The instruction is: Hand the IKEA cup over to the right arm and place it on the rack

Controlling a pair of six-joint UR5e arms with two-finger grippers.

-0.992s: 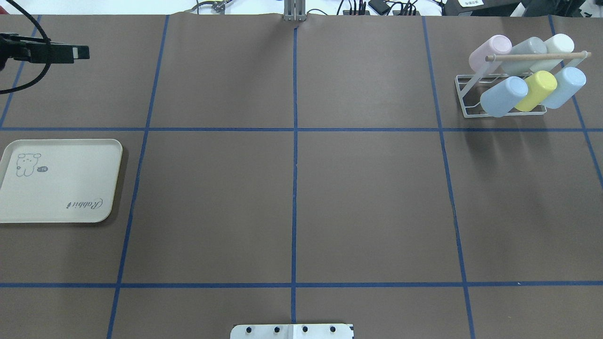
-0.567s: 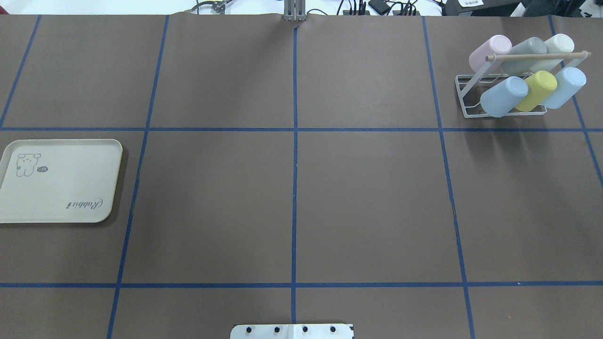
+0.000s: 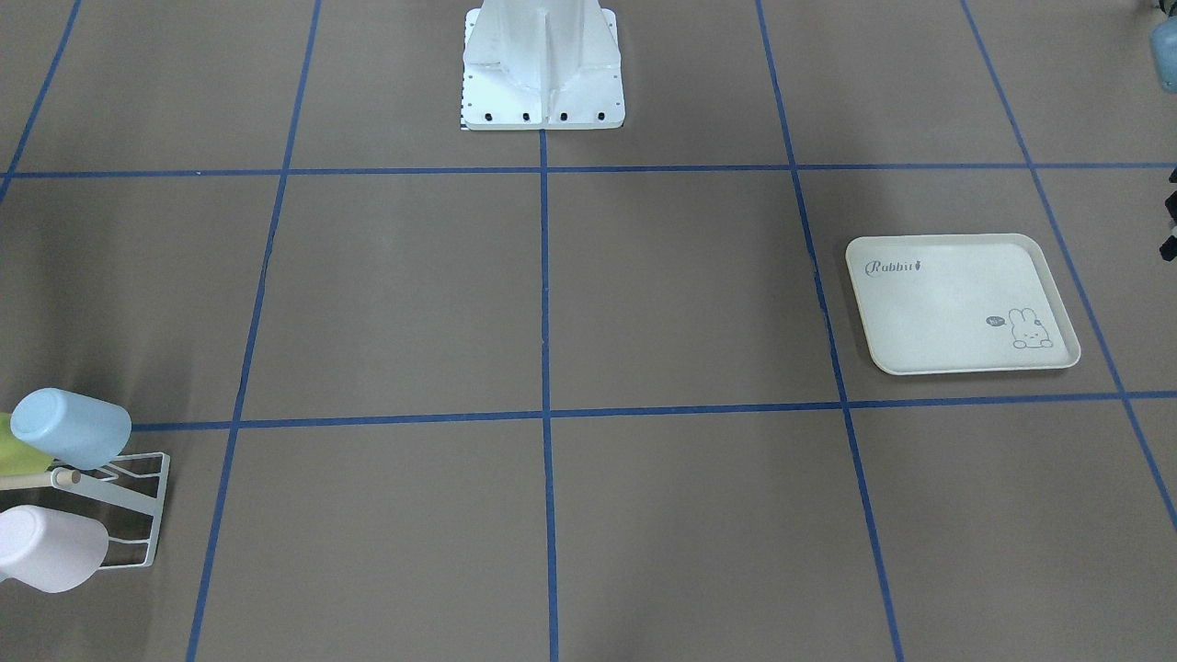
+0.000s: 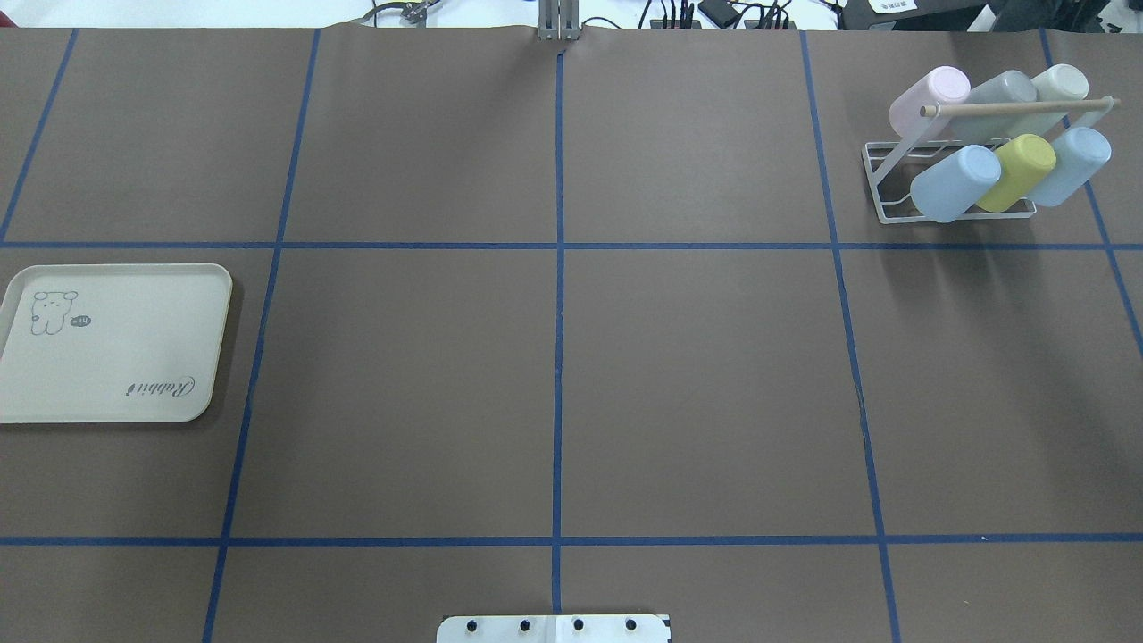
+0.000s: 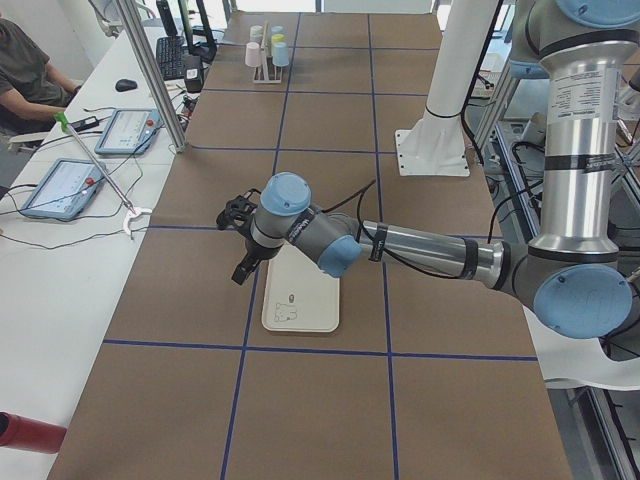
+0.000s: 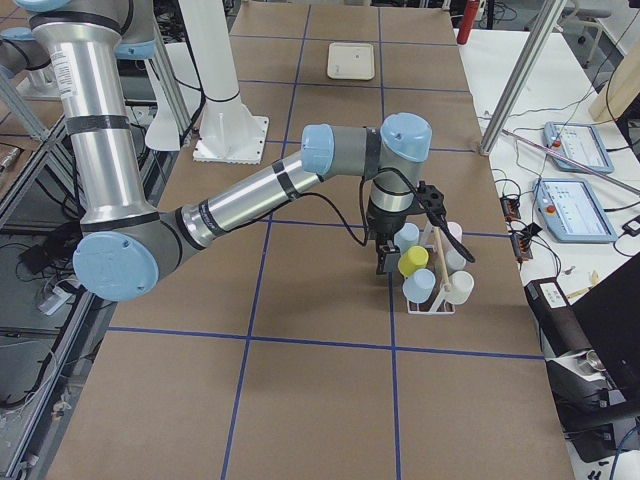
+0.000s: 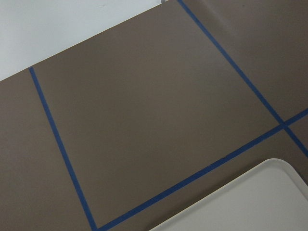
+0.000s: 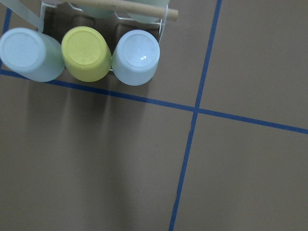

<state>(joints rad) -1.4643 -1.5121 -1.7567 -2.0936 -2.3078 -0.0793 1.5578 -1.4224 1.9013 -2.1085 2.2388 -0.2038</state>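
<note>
The white wire rack point(image 4: 871, 179) with a wooden dowel point(image 4: 1018, 107) stands at the table's far right and holds several cups: pink point(image 4: 929, 94), grey, cream, yellow point(image 4: 1018, 170) and two light blue. The right wrist view looks down on the yellow cup point(image 8: 86, 53) between two light blue cups point(image 8: 137, 55). My right gripper point(image 6: 384, 262) shows only in the exterior right view, close beside the rack point(image 6: 440, 270); it is open. My left gripper point(image 5: 243, 272) shows only in the exterior left view, above the tray's far edge; it is open.
A cream rabbit-print tray point(image 4: 116, 357) lies at the table's left edge with nothing on it; its corner shows in the left wrist view point(image 7: 250, 202). Blue tape lines grid the brown table. The robot's white base point(image 3: 542, 74) stands at the near middle edge.
My left gripper, seen at the overhead view's top left a second ago, has left that view. The rack, cups and tray have not moved.
</note>
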